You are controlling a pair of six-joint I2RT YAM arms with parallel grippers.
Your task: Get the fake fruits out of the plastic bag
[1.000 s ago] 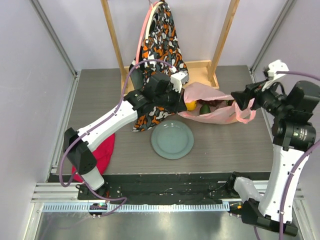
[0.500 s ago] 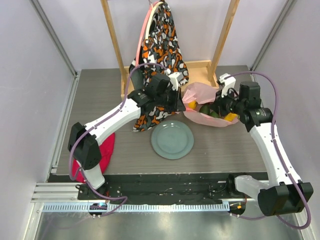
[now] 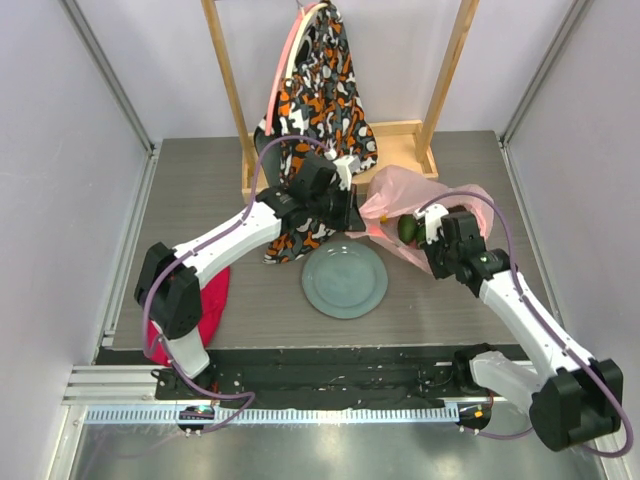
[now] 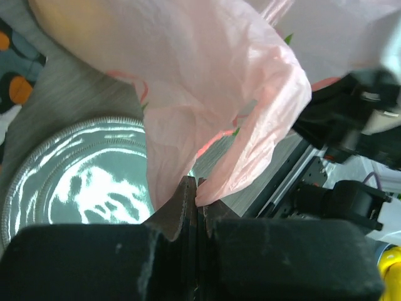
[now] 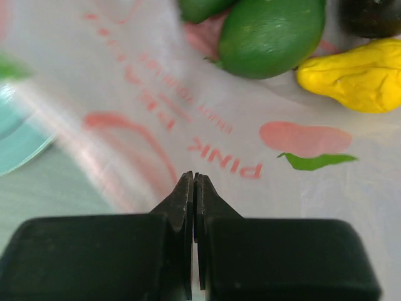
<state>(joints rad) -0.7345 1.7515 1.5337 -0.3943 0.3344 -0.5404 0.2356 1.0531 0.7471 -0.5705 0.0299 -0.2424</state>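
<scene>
- Since a second ago, the right arm has been swung in from the far right of the table (image 3: 200,190) to the near side of the plastic bag (image 3: 425,195). The bag, then stretched wide between the two arms, is now gathered into a taller, narrower heap.
- The left arm has barely been shifted; its grip point has stayed just beyond the plate (image 3: 345,282), in front of the patterned garment (image 3: 318,90).
- The left hand (image 4: 195,188) is clamped on a fold of the bag's pink film, which is drawn down between the jaws in the left wrist view.
- The right hand (image 5: 194,179) is seen with its jaws together, the tips against the printed film. Whether a fold is caught there cannot be told.
- The fake fruits are still within the bag: a green fruit (image 5: 269,34), a yellow fruit (image 5: 357,72) and part of a dark fruit (image 5: 376,15) are seen just past the right fingertips. None is seen on the plate or on the bare table.
- The step in hand is judged to be bag handling — the bag is being held and re-gripped so that it can be emptied or reached into.
- Next, if film is held, the near edge would need to be lifted so the fruits roll toward the mouth. If not, the right hand must be parted and set around the green fruit — without film being snagged.
</scene>
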